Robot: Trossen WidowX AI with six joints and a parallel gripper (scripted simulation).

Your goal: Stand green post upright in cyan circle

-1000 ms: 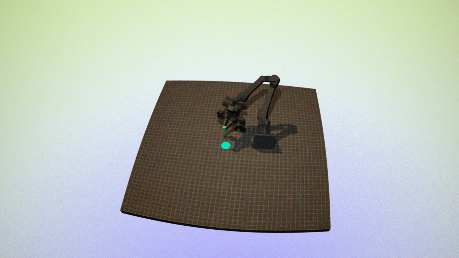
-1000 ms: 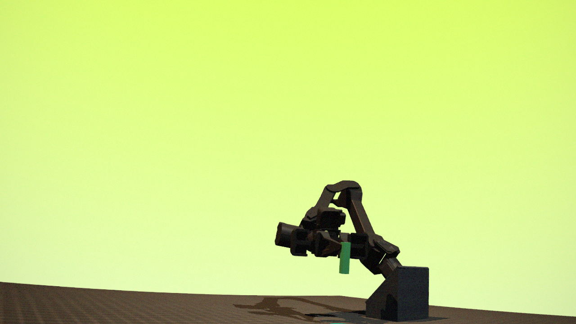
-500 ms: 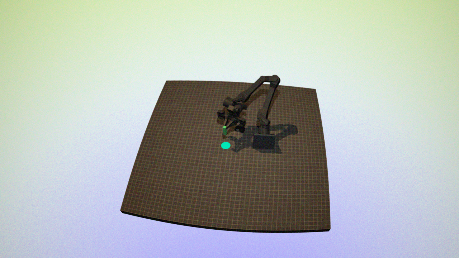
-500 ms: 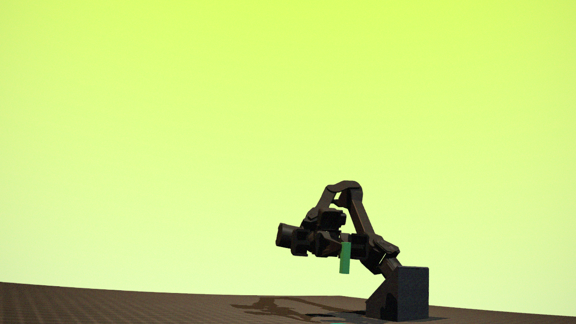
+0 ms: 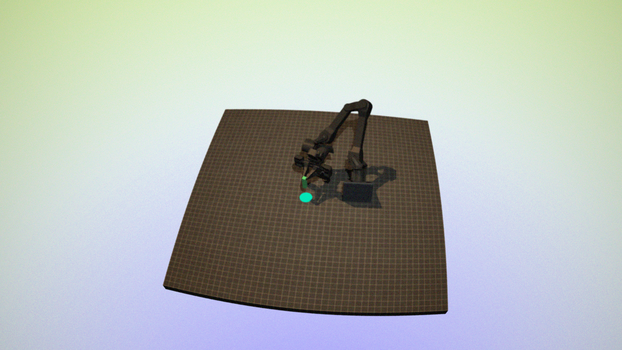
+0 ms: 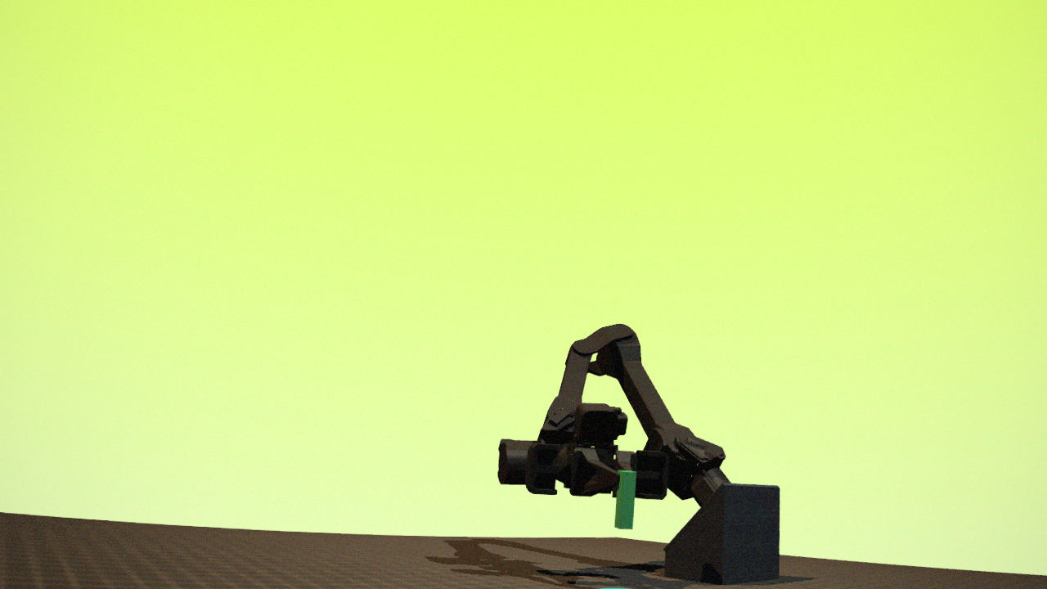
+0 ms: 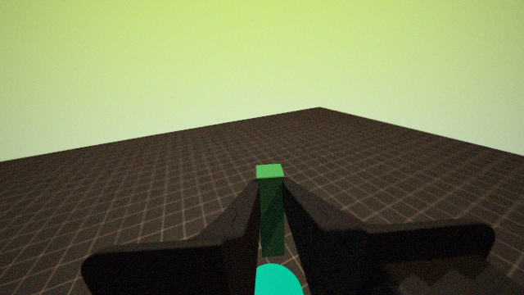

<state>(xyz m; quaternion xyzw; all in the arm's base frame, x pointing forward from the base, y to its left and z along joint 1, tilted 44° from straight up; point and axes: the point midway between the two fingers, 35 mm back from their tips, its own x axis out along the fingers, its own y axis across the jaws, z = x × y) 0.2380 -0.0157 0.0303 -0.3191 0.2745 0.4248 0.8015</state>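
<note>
Top view: brown gridded floor slab (image 5: pixel 269 261) fills the middle of the frame, pale green-to-lilac backdrop all round. Dark arm (image 5: pixel 354 130) rises from a dark block base (image 5: pixel 357 192) near the slab's centre, folds at a high elbow and reaches down toward the viewer's left. Arm's shadow (image 5: pixel 373 174) lies on the slab around the base.

Exterior view, low side angle: arm (image 6: pixel 636 388) forms a tall inverted V over the block base (image 6: pixel 732 531); wrist section runs roughly level. Gripper (image 6: pixel 623 476) holds the green post (image 6: pixel 624 499) near its top end. Post hangs close to upright, lower end off the floor (image 6: pixel 219 553), a visible gap of backdrop beneath it.

Wrist view: two dark fingers converge on the green post (image 7: pixel 272 229), one against each side, closed on it. Post's bright end face sits just past the fingertips; shaded length runs back between them. Gripper (image 7: pixel 270 192) is clamped on the post.

Cyan circle (image 7: pixel 278 280) shows flat on the floor, at the bottom edge of the wrist view, directly below the post's near end, partly cut off by the frame. From the top, cyan circle (image 5: pixel 305 197) lies just beside the post (image 5: pixel 304 182), toward the viewer; post is not in contact with it.
</note>
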